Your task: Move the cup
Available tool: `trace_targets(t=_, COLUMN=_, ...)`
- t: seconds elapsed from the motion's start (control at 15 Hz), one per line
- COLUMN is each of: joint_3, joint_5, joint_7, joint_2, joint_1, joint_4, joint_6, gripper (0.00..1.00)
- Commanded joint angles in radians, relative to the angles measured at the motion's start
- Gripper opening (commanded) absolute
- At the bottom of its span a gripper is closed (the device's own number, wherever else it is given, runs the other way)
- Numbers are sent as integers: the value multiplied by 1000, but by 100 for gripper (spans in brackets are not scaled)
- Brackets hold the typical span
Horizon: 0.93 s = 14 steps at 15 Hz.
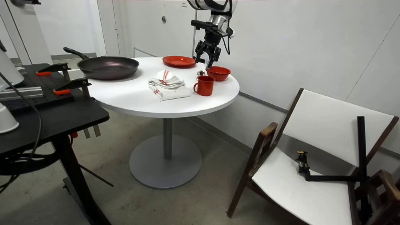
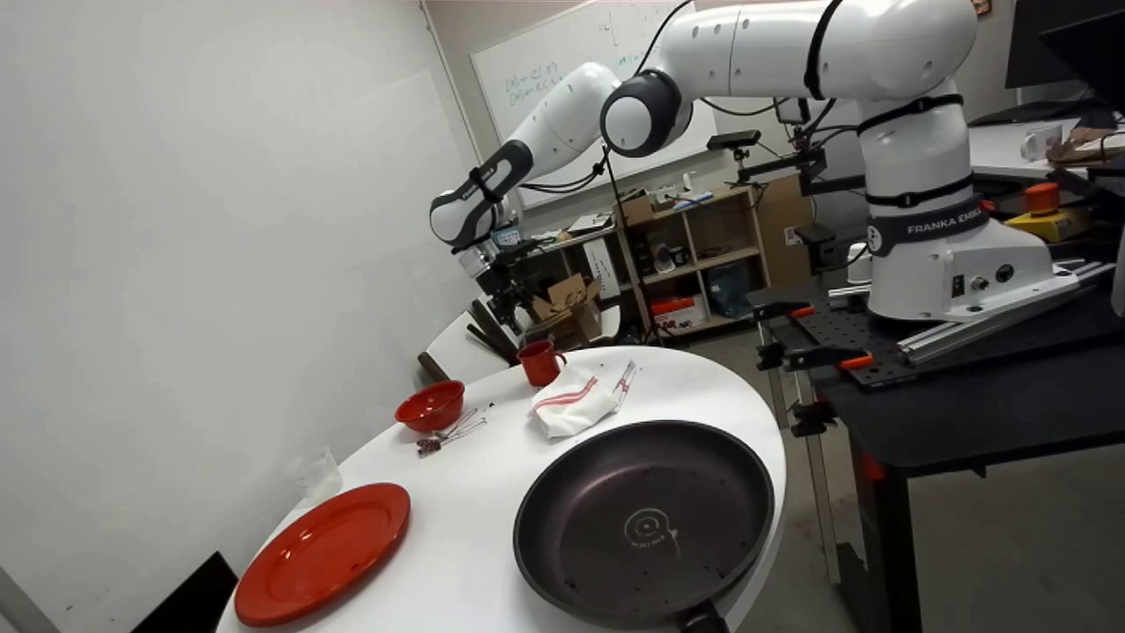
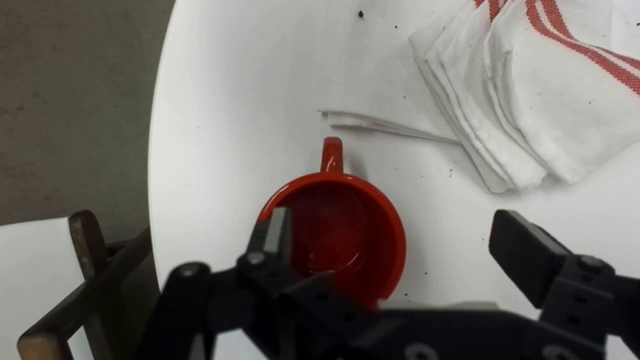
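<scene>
The cup, a small red mug with a side handle, stands upright on the white table [image 1: 137, 104]. It shows in both exterior views [image 1: 205, 86] [image 2: 539, 364] and in the wrist view [image 3: 340, 225]. My gripper [image 1: 203, 63] is open and empty, above the table and apart from the cup. It also shows in an exterior view [image 2: 508, 309]. In the wrist view my gripper [image 3: 389, 227] has its left finger across the cup's opening and its right finger over bare table. The gripper body hides the cup's lower edge there. The handle points toward the folded towel.
A folded white towel with red stripes [image 3: 530, 100] lies beside the cup. A red bowl [image 2: 431, 406], small metal utensils [image 2: 453, 432], a red plate [image 2: 323, 554] and a dark frying pan [image 2: 646, 519] are on the table. A wall and a chair [image 1: 312, 184] stand nearby.
</scene>
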Motion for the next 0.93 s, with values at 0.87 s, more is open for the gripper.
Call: trace_targets(t=0.87, joint_3=10, joint_5=20, joint_7=38, joint_2=-439, joint_1=20, joint_4=-758, joint_6=405, gripper=100)
